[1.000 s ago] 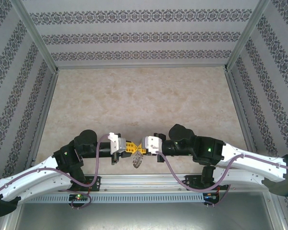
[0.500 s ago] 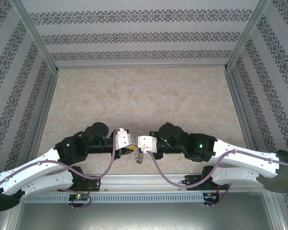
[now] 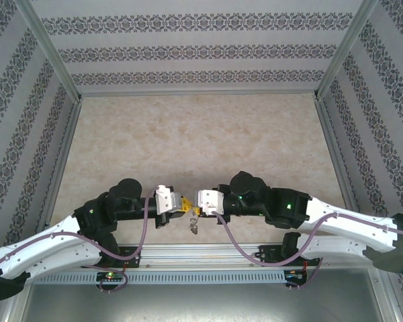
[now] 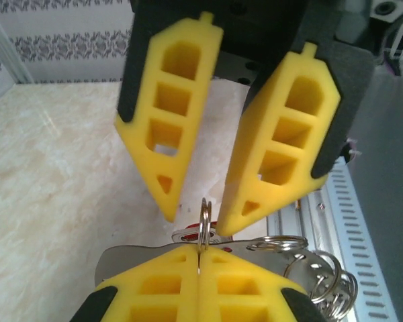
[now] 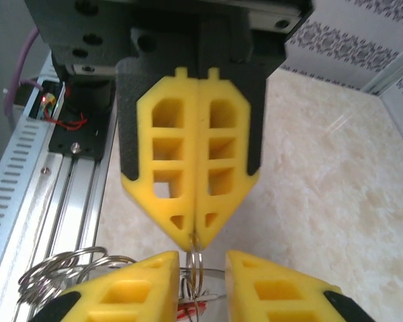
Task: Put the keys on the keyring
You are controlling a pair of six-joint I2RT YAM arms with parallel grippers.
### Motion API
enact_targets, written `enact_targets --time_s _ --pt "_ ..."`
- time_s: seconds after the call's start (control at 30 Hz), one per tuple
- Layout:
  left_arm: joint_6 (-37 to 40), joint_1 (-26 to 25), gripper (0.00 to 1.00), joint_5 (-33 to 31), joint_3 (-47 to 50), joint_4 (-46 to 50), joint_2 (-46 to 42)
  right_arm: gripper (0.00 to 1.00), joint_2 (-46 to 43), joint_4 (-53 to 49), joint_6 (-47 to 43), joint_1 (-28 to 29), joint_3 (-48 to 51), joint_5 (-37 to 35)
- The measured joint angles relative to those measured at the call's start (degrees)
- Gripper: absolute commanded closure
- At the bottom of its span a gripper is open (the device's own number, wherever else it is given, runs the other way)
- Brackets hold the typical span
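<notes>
The right gripper is open, its two yellow fingers spread apart. It is nose to nose with the left gripper, whose fingers are pressed together and clamped on the keyring [image 4: 205, 213]. Seen from above, the left one points towards 3 o'clock and the right towards 9 o'clock. They meet above the near edge of the table [image 3: 201, 141], and the ring's load dangles from that spot towards 6 o'clock. In the left wrist view the keyring lies dead ahead, at 12 o'clock from the closed left fingertips. It is edge-on, a thin line running 12 to 6, and its top just reaches between the spread fingertips without clearly touching either. So its flat faces look towards the right fingers' inner sides, and I'd judge that closing them would pinch it across the flat, just as the left gripper does. The bunch of small rings [image 4: 326, 278] hangs off at about 4 o'clock. The key [image 4: 187, 235] shows only as a bit of red and silver just behind the keyring at the left fingertips, so I can't tell which way its blade lies, or whether it is on the loop yet. The left arm has the ring, and the right is the free one, close enough to work on it.
</notes>
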State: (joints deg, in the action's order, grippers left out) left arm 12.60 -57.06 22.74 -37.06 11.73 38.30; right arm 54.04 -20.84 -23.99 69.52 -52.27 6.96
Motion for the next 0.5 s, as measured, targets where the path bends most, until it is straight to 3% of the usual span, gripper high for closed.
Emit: enact_targets --time_s 0.33,0.5 --pt "-2.62 0.0 1.0 3.17 1.9 -7.21 -4.09 0.79 -2.84 4.09 1.77 -0.44 2.89 2.12" --pt "-2.8 0.0 1.0 3.8 1.95 -8.5 -3.78 0.97 -2.84 4.44 2.1 -0.44 3.06 3.17"
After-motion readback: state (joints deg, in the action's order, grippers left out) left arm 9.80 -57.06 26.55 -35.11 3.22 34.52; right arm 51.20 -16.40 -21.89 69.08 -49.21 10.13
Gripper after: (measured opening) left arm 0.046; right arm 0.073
